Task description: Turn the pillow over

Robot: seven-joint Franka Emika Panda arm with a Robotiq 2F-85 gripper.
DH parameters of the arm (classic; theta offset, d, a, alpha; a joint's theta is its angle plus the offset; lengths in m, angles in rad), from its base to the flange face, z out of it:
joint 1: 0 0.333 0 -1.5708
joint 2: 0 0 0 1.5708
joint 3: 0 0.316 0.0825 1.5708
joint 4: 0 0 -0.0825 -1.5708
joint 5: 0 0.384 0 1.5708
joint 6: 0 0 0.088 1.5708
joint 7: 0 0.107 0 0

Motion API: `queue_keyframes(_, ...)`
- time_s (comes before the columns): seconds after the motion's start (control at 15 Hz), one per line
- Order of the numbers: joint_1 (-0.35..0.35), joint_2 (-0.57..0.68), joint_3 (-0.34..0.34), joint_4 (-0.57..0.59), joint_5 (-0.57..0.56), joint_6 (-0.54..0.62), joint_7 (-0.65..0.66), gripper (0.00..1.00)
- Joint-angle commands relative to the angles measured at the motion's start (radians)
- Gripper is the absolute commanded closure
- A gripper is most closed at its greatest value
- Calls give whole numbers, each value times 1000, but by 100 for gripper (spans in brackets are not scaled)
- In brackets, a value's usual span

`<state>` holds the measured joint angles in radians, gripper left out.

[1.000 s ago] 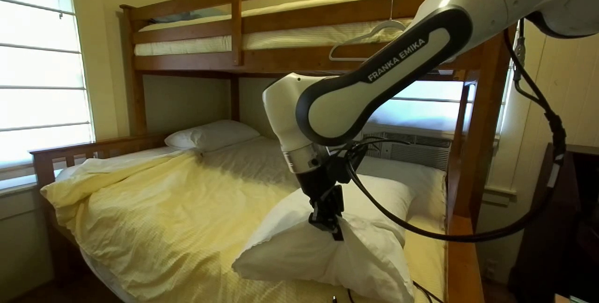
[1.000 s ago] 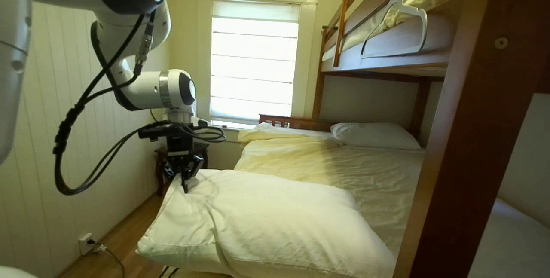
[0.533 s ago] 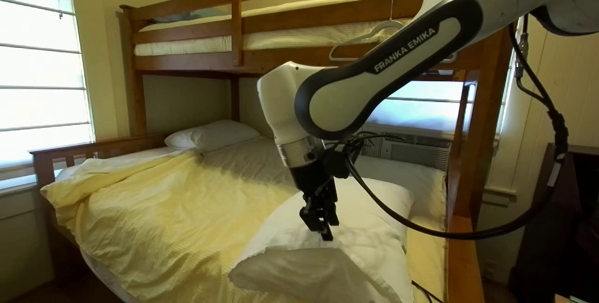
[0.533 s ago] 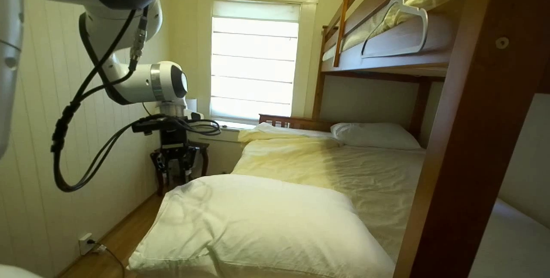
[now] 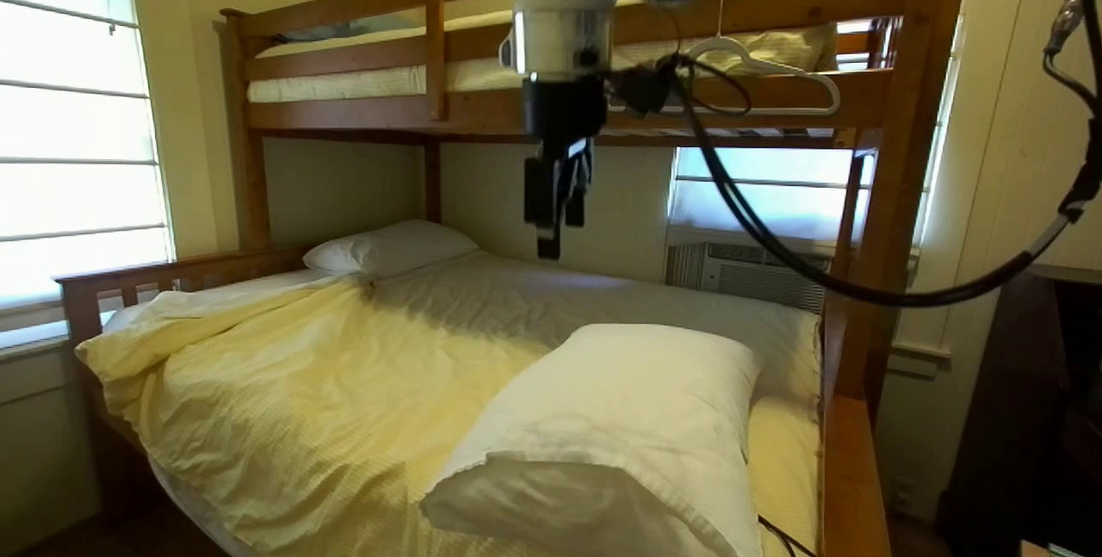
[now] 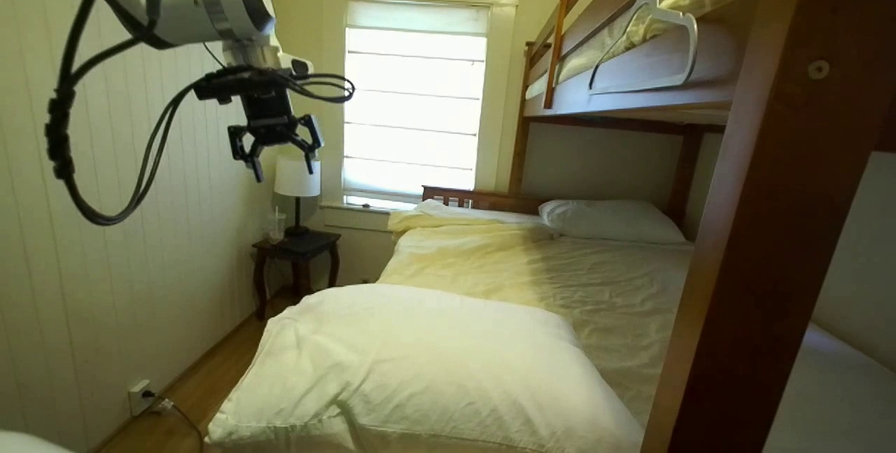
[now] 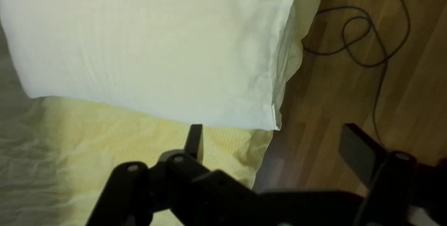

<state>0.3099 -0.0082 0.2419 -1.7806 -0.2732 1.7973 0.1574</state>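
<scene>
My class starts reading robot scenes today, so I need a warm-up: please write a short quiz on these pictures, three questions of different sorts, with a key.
1. Multiple choice. How do the jaws stand to the big pillow?
(a) shut on it
(b) open and apart from it
(c) tucked beneath it

2. Fill in the colour. The spread that the big pillow lies on is ____.

3. True or false. In an exterior view, a lamp stands on a table.

Key: 1. b; 2. yellow; 3. true.
</scene>
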Motion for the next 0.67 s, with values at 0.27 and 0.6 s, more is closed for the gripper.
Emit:
queue_keyframes(0.27,-76,-151,-32,99,73,-64,-203,0)
queue_keyframes(0.6,-92,-173,-51,96,96,-64,-253,0)
